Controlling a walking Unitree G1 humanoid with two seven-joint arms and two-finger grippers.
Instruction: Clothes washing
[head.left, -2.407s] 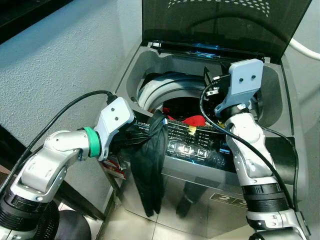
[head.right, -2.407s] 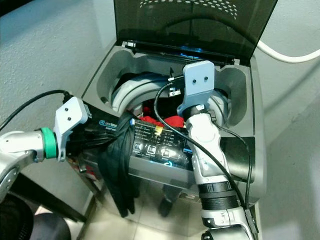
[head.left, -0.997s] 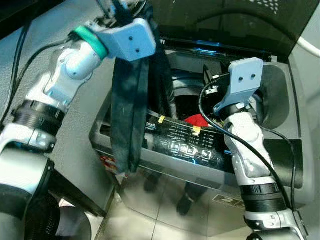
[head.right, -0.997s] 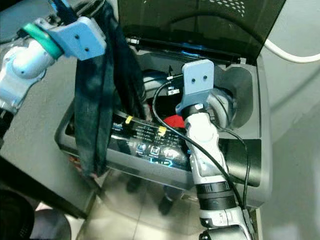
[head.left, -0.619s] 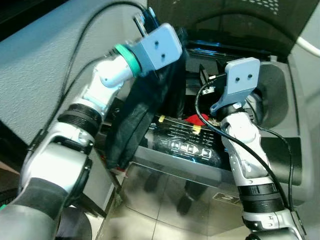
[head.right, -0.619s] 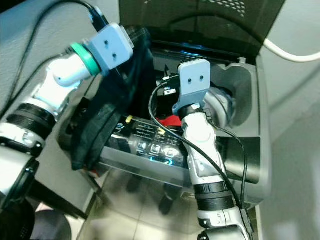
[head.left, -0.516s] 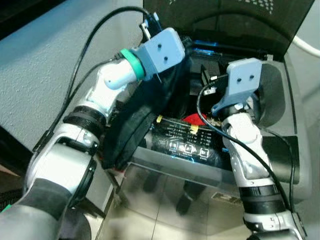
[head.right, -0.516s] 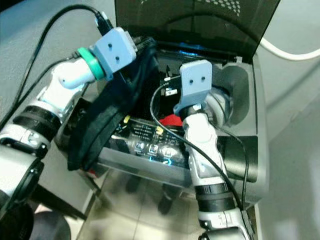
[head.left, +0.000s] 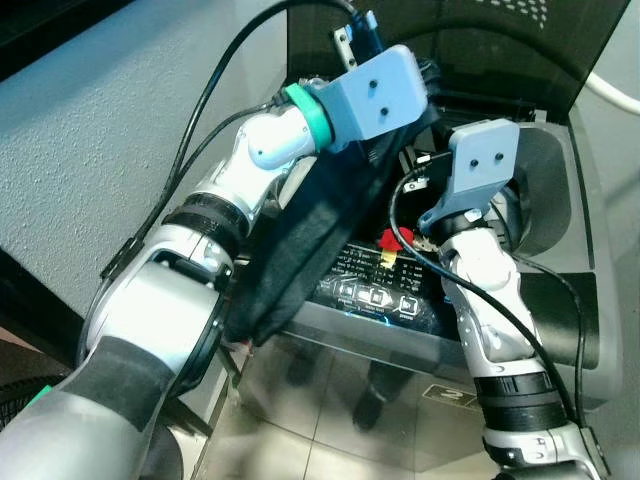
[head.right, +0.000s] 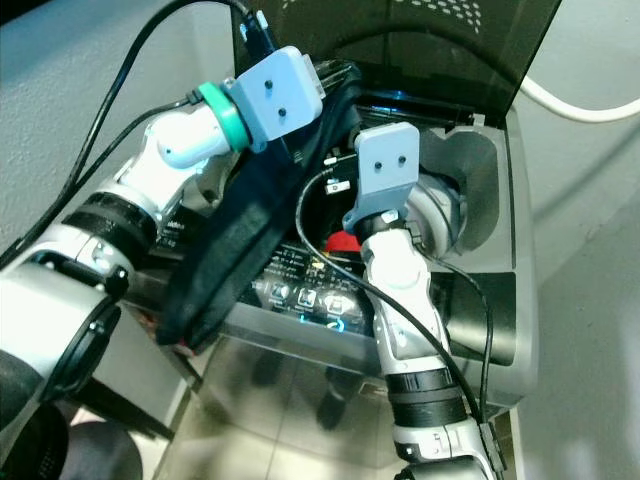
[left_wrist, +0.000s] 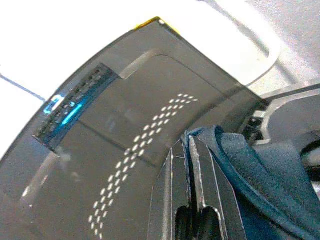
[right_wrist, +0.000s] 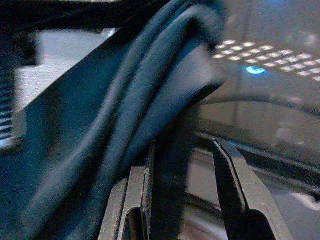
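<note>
Left tool (left_wrist: 192, 150) pressed together, pinching dark garment (head.left: 300, 250) by its upper end, high above washer (head.left: 560, 330) rim near raised lid (head.left: 450, 45). Garment's long axis slanting from tool down across front-left edge, tail outside drum (head.left: 385, 200). Drum opening directly below and toward right of pinch point. Right tool (right_wrist: 185, 165) spread, beside garment over drum, touching cloth or not: cannot tell. Left arm nearer; tail likely needs swinging inward.

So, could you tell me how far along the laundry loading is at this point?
Done: the washer lid is up and a red item lies in the drum. In hand: the left gripper, shut on the dark garment, holds it above the opening. Left: lowering it in; its tail hangs outside the front.
</note>
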